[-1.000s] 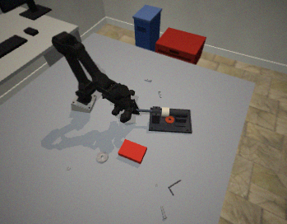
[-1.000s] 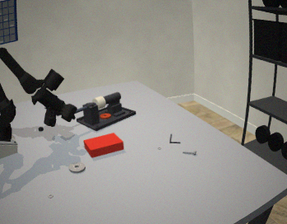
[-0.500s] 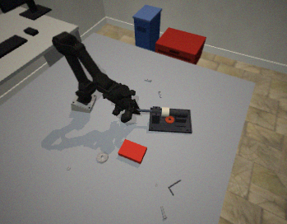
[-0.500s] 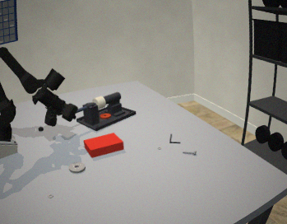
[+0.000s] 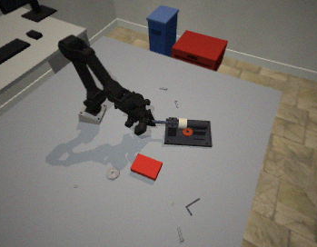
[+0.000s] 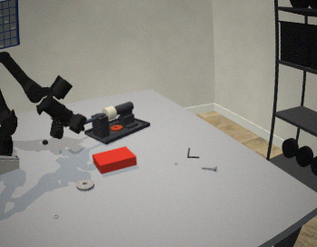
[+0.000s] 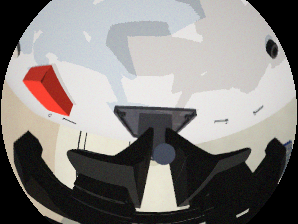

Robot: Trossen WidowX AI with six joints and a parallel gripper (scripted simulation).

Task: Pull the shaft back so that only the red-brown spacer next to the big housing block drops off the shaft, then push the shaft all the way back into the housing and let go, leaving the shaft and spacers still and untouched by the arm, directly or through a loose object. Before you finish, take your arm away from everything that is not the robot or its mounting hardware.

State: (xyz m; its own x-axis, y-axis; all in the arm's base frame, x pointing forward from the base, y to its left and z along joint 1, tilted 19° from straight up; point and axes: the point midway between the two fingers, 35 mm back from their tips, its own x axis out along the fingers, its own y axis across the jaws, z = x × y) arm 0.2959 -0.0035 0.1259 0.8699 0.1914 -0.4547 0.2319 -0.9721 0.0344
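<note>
My gripper (image 5: pixel 152 122) (image 6: pixel 84 123) (image 7: pixel 159 131) is shut on the blue-grey shaft (image 5: pixel 160 122) (image 6: pixel 90 120) (image 7: pixel 164 153); the shaft's round end shows between the fingers in the wrist view. The shaft enters the small dark block (image 5: pixel 172 122) (image 6: pixel 100 125) on the fixture's base plate (image 5: pixel 173 142) (image 6: pixel 143 125). Beyond it, a cream spacer (image 5: pixel 183 123) (image 6: pixel 110 113) sits in line, against the dark cylindrical housing part (image 5: pixel 198 123) (image 6: pixel 125 108) as far as visible. The red-brown spacer (image 5: pixel 187 133) (image 6: pixel 116 128) lies flat on the base plate, off the shaft.
A red box (image 5: pixel 146 166) (image 6: pixel 114 160) (image 7: pixel 51 90) lies in front of the fixture. A grey ring (image 5: pixel 113 175) (image 6: pixel 85 184) lies near it. A black hex key (image 5: pixel 190 207) (image 6: pixel 190 154) and a screw (image 5: pixel 180 235) (image 6: pixel 212 168) lie farther off.
</note>
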